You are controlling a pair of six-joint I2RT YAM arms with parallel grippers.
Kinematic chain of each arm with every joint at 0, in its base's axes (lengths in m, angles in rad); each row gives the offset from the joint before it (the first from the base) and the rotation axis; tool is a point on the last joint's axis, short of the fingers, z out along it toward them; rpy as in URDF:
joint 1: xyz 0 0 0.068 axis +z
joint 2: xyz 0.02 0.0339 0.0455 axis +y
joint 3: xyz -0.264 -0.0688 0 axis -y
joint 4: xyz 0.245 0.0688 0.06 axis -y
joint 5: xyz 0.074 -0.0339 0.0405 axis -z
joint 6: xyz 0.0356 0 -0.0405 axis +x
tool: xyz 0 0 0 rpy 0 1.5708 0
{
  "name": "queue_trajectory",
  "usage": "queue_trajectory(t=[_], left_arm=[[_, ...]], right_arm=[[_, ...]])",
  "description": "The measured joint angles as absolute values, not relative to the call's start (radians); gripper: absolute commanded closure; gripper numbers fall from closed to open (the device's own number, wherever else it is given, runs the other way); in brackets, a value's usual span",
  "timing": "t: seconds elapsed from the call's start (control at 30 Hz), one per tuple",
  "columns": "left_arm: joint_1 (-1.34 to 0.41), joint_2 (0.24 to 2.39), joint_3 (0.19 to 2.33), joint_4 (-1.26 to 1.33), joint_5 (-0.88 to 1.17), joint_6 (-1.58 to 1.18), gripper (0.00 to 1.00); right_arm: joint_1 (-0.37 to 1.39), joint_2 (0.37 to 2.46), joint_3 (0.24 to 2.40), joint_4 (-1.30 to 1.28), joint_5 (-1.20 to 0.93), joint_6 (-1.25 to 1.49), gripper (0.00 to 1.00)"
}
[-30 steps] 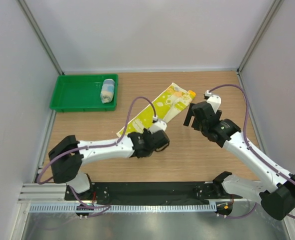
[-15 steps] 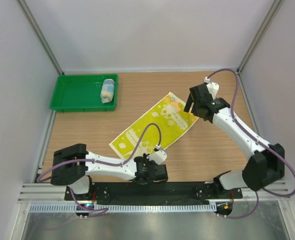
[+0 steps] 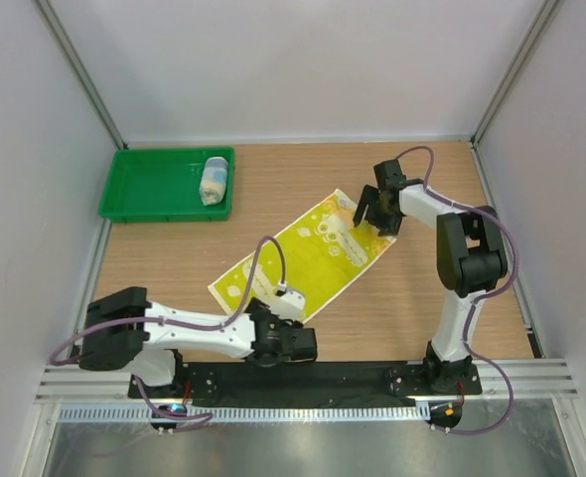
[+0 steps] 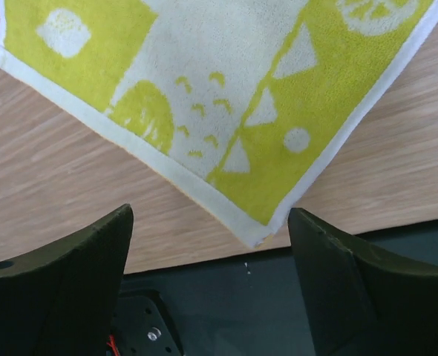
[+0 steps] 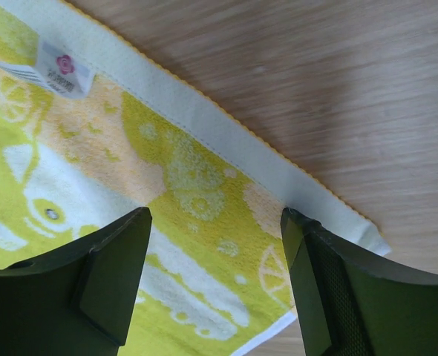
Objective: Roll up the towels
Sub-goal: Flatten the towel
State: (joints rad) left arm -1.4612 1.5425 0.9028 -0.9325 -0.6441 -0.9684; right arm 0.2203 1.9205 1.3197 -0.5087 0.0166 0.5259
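Flat on the wooden bench (image 3: 392, 298), slanting from near left to far right: the yellow-green towel (image 3: 303, 253), unrolled, printed side up, with a white border all round and a thin orange edging along its far end (clearest from the right wrist). Near that far edge, a small sewn label (image 5: 63, 67).

Over the towel's far right end: right fingers (image 3: 372, 212), spread apart and pointing down, one to each side of a patch of lemon print, with nothing pinched between them. Touching the cloth or just above it: cannot tell.

At the towel's near corner, low beside the black base strip (image 3: 372, 378): left fingers (image 3: 298, 343), likewise spread wide and empty. In the left wrist view, the corner on the bench in the gap between them, clear of both.

Far left, inside the green tray (image 3: 134, 194): the light blue and white towel (image 3: 214, 181), already rolled into a short bundle, close to the tray's right wall, well apart from both arms and from the yellow-green towel.
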Motion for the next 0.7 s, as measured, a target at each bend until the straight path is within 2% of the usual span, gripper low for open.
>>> queue_trajectory(t=[0.07,0.27,0.4,0.53,0.7], left_arm=[[-1.461,1.464,0.883,-0.942,-0.628,-0.997,0.0],[-1.414,1.116,0.839,-0.907,-0.608,-1.015,0.0],[-1.148,0.957,0.744,-0.803,-0.53,-0.971,0.0],[-0.971,0.986,0.684,-0.72,-0.428,-0.905,0.0],[-0.872,1.233,0.728,-0.624,-0.321,-0.825,0.0]], right_arm=[[0.22,1.935,1.316,-0.484,-0.015,0.531,0.23],[0.22,1.903,1.244,-0.381,-0.032,0.536,0.23],[0.207,1.841,1.15,-0.326,-0.02,0.556,0.23],[0.156,1.741,1.024,-0.31,-0.011,0.592,0.22],[0.084,1.583,0.855,-0.317,-0.013,0.64,0.18]])
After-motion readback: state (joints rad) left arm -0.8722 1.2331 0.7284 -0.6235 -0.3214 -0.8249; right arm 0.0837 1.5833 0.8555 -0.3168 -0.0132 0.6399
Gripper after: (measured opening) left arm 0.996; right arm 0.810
